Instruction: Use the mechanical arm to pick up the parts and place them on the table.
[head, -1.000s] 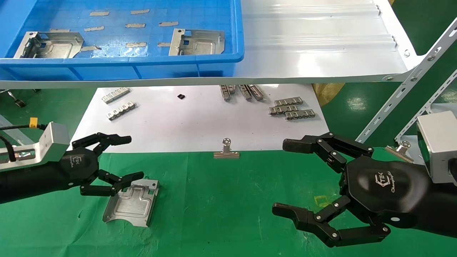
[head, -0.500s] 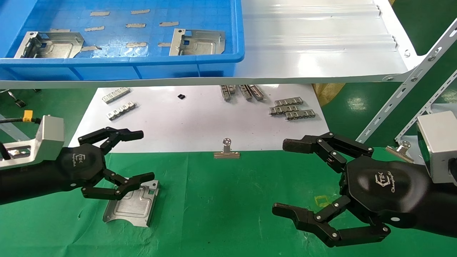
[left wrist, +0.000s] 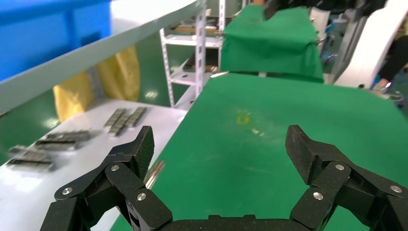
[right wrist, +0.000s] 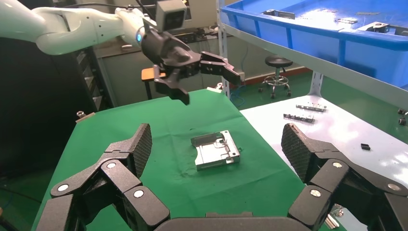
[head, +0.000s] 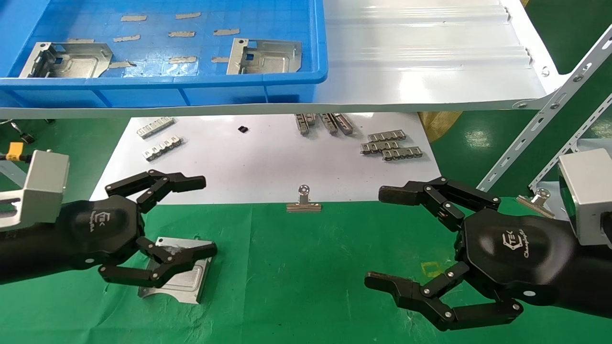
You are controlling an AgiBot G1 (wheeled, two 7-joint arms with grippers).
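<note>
Silvery stamped plate lies flat on the green bench at lower left, left gripper fingers released above it, right gripper idle, spread.

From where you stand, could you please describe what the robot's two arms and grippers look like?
Both match: the left gripper and right gripper have glossy black palms with a white TEK logo, and jointed black fingers with silver screws. Silver-grey blocks sit at the wrists; the left arm carries a black cable with a yellow connector.

Silvery part, green table
</note>
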